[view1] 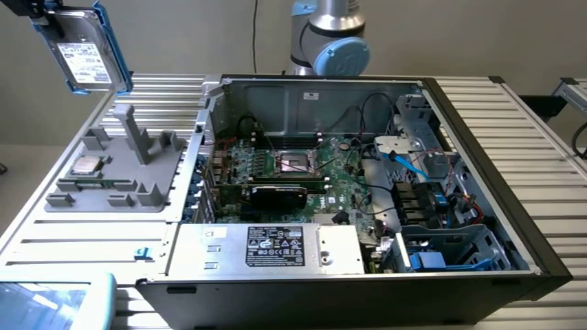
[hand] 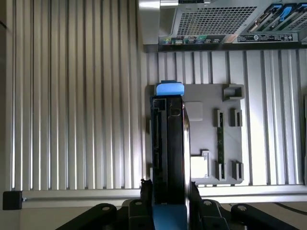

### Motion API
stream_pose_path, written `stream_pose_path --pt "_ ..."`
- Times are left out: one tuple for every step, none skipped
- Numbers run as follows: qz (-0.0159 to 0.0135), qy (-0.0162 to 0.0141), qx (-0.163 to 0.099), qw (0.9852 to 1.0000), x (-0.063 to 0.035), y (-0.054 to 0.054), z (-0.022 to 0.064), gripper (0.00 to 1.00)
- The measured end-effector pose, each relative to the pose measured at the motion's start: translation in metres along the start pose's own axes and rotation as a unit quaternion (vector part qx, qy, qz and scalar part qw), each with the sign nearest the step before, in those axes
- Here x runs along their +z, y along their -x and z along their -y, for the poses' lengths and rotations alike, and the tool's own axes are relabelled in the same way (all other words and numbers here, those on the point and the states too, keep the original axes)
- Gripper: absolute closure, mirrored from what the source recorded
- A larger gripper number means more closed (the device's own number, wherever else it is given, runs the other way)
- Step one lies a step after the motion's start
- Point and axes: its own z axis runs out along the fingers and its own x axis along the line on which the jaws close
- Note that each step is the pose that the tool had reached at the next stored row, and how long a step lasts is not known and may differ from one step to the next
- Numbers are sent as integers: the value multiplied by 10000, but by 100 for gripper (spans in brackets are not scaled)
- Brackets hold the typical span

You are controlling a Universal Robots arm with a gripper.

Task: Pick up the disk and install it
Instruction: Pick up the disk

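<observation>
Disk (view1: 84, 51), a flat grey-metal hard drive with a white printed label and blue plastic bracket, hangs in the air above the grey plastic fixture tray (view1: 156, 179), clear of it. The black gripper (hand: 167, 190) pinches the disk from both sides. An open black computer case (view1: 321, 299) stands just beside the tray on the ribbed aluminium table (view1: 513, 137).

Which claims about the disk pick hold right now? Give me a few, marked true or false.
1. The end effector is shut on the disk. True.
2. The computer case is open, with the motherboard exposed. True.
3. The disk is seated in the case. False: it hangs in the air over the grey fixture, to the exterior view's left of the case.
4. The fixture holds nothing. False: a small silver chip lies on it.
</observation>
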Motion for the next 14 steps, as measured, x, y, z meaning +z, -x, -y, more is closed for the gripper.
stream_pose_path --pt "0 0 0 10000 -4 -1 -40 63" --pt "0 0 0 10000 -8 -3 -82 63" --pt "0 0 0 10000 -11 -4 -125 63" --pt "-1 0 0 10000 -15 -6 -169 63" --pt "-3 0 0 10000 -18 -7 -219 63" --pt "-5 1 0 10000 -21 -9 -264 63" --pt "-7 0 1 10000 -25 -10 -309 63" --pt "-9 0 1 10000 -30 -11 -354 63" --pt "-12 0 1 10000 -34 -13 -400 63" --pt "-14 0 1 10000 -39 -14 -445 63" --pt "-16 0 1 10000 -48 -15 -486 63" --pt "-16 0 1 10000 -63 -15 -520 63" --pt "-16 -1 1 10000 -92 -13 -540 63" --pt "-16 -1 1 10000 -128 -12 -558 63"
